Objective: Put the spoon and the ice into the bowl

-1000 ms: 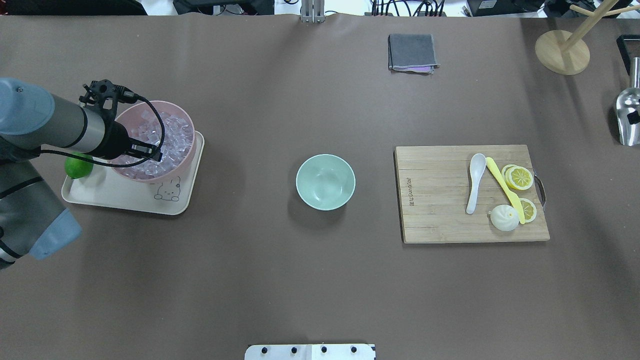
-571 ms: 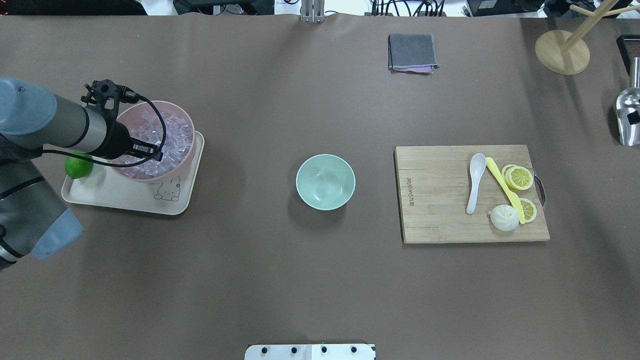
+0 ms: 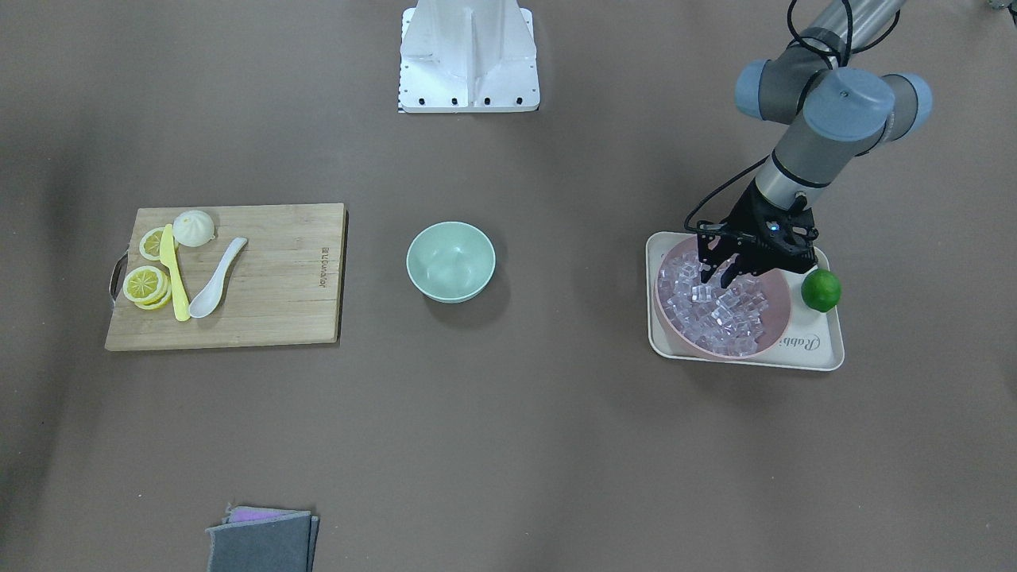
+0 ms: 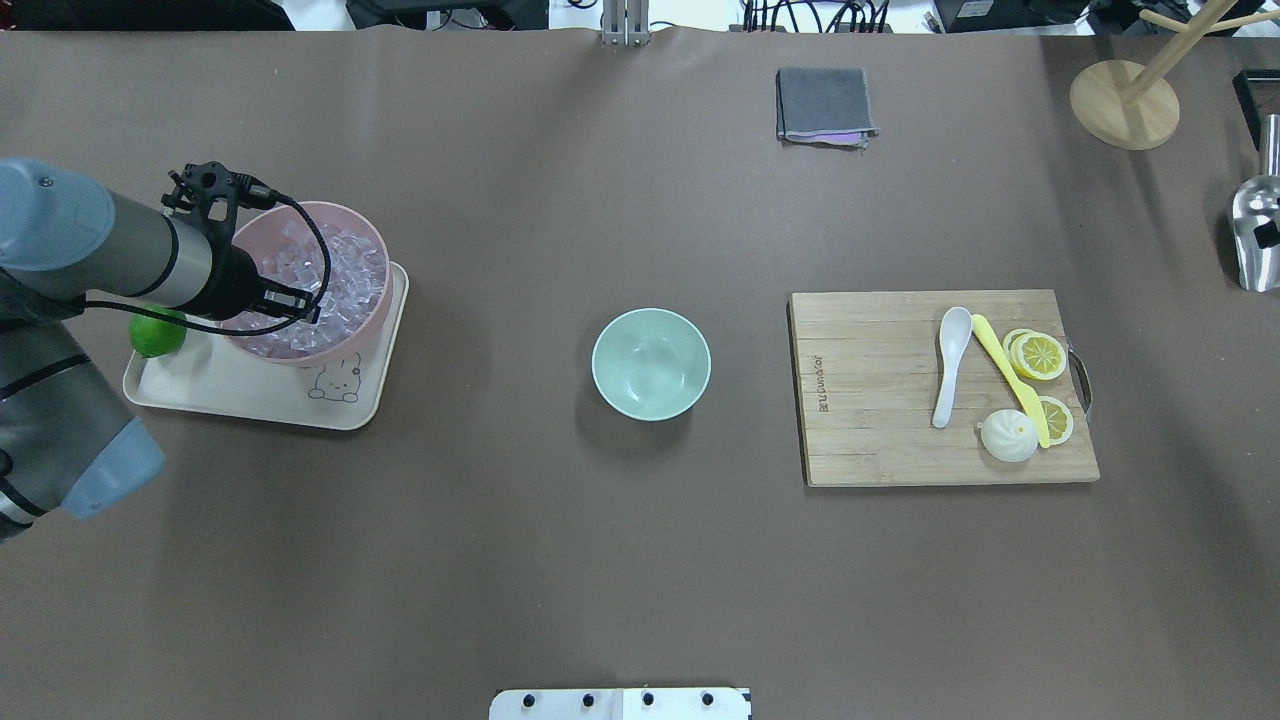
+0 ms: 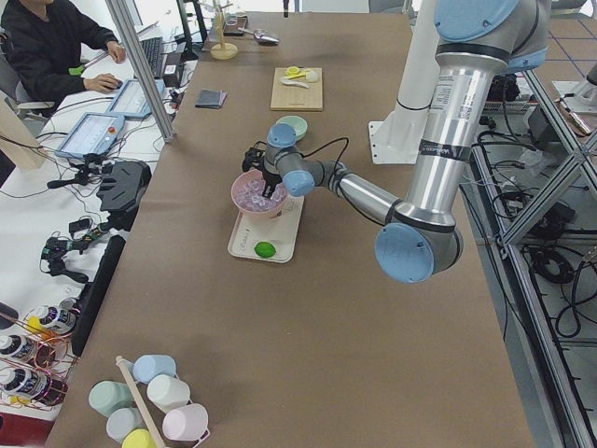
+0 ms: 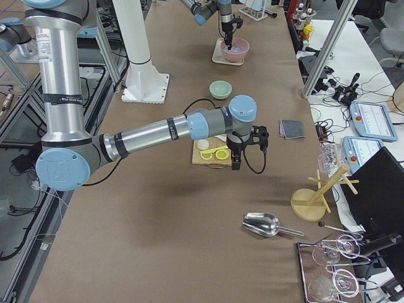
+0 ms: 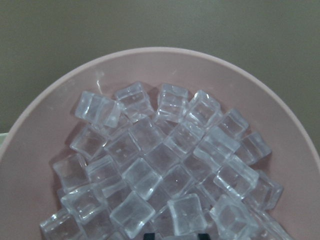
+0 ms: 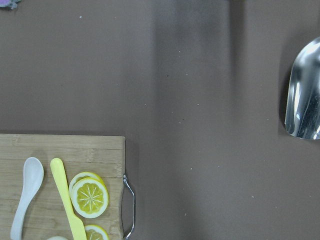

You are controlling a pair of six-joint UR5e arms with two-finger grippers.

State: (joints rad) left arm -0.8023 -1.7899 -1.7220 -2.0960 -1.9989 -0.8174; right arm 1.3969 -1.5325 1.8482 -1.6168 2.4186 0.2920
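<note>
My left pincer (image 3: 717, 278) hangs right over the pink bowl (image 3: 775, 318), tips down among the ice (image 3: 719, 314), jaws a bit apart with nothing pinched that I can make out. The front camera shows that spread best. From overhead my own wrist covers most of it. The left wrist cam only catches the two dark fingertips (image 7: 148, 235) at its 6 o'clock edge, with cubes (image 7: 145, 175) packed wall to wall inside the pink rim (image 7: 60, 100).

Going by the overhead view, the mint bowl (image 4: 651, 363) sits mid-table with nothing in it. The pink bowl's tray (image 4: 250, 405) is well off at the bowl's 9 o'clock and the cutting board (image 4: 870, 400) is at its 3 o'clock. A lime (image 4: 155, 335) sits on the tray, at the pink bowl's 9 o'clock.

The spoon (image 4: 950, 365) lies on the board, scoop toward 12, handle toward 6, with the yellow knife (image 4: 1005, 375) just at its 3 o'clock.

My right pincer (image 6: 236, 163) turns up clearly only in the right-side camera, hovering past the board's edge, and I can't tell its opening from there. Its wrist cam shows no fingers, just the spoon (image 8: 25, 195), the knife, lemon slices (image 8: 90, 195) and a metal scoop (image 8: 304, 100) off at 3 o'clock.
</note>
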